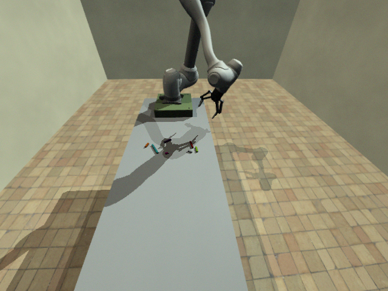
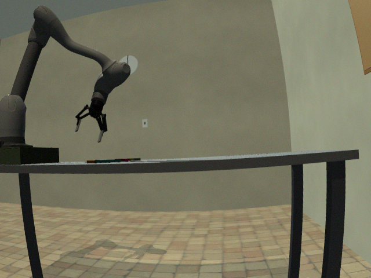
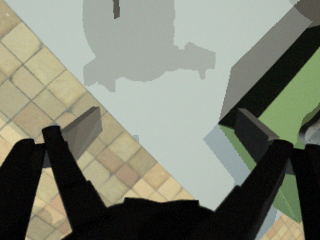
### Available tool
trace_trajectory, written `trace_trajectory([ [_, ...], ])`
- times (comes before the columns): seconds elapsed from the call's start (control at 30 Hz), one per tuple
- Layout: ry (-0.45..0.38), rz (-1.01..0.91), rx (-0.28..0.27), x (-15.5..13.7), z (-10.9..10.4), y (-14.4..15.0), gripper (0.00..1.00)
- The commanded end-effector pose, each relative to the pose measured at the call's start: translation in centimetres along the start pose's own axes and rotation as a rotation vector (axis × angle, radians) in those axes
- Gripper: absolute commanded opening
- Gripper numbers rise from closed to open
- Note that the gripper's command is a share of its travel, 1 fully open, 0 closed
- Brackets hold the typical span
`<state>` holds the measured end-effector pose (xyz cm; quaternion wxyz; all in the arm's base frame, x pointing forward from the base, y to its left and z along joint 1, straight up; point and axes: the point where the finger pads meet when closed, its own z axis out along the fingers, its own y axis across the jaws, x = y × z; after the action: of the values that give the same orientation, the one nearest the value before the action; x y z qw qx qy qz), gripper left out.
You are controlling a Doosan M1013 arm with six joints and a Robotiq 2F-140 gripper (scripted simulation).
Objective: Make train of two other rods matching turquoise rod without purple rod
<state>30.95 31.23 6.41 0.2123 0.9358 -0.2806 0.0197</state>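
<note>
Turquoise rod (image 1: 154,148): lay flat on the grey table (image 1: 162,219), left of centre in the top view, its long axis running diagonally from upper left to lower right. Orange rod (image 1: 146,145): just to its left, apart from it, tilted toward the upper right. Purple rod (image 1: 167,140): above and right of the turquoise one, in shadow, slanting up to the right. Magenta rod (image 1: 166,153): a short piece below the purple one, too small to read its axis. Red rod (image 1: 191,144): right of centre, slanting from upper left to lower right. Grey rod (image 1: 189,151) and lime rod (image 1: 196,149): just below and right of the red one, near each other — whether they touched could not be told. In the exterior view the rods merged into one thin coloured strip along the table top, none separable; in the wrist view only a dark sliver at the top edge showed, identity unclear. Arm: rose from a green base block (image 1: 188,110) at the far end of the table, upper links cut off by the top edge of the top view, forearm bent down to a wrist right of the base. Gripper (image 1: 207,108): hung high above the table's right edge near the base, well apart from the rods, fingers spread to full width — nothing between them.
</note>
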Motion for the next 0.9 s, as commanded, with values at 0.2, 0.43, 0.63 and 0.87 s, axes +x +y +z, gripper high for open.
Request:
trace_trajectory([
  [0.2, -0.146, 0.315, 0.113, 8.4, 0.9, -5.1, 1.0],
  [0.43, -0.233, 0.561, 0.196, 16.5, 1.8, -7.4, 1.0],
  [0.63, -0.275, 0.697, 0.24, 21.3, 2.4, -8.1, 1.0],
  [0.87, -0.317, 0.853, 0.29, 27.2, 3.3, -8.3, 1.0],
])
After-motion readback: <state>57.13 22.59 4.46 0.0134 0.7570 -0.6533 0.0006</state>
